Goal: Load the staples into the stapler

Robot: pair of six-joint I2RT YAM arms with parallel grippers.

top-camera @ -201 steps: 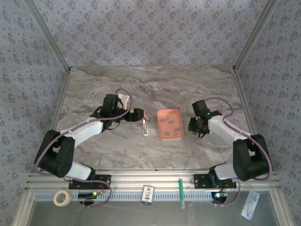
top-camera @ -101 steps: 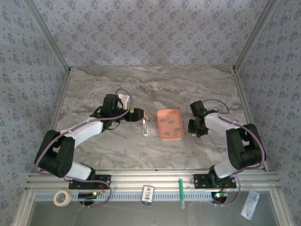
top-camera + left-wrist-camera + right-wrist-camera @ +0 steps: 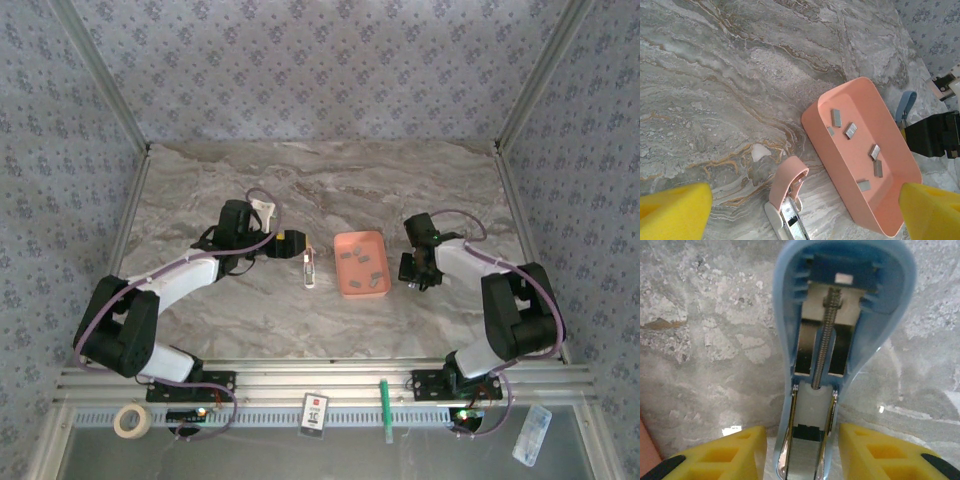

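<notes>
Right wrist view, tool (image 3: 801, 455) low over table — fingers flanking stapler (image 3: 840, 315)

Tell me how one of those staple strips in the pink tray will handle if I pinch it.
The staple strips look tiny, flat and metallic, so probably light and stiff, though one might snap apart if squeezed. Lying flat on the smooth floor of the salmon-pink tray, one would likely slide rather than lift.

Even, soft overhead light w/ faint shadows; right wrist close-up slightly blurred, small glare spots on marble.
</notes>
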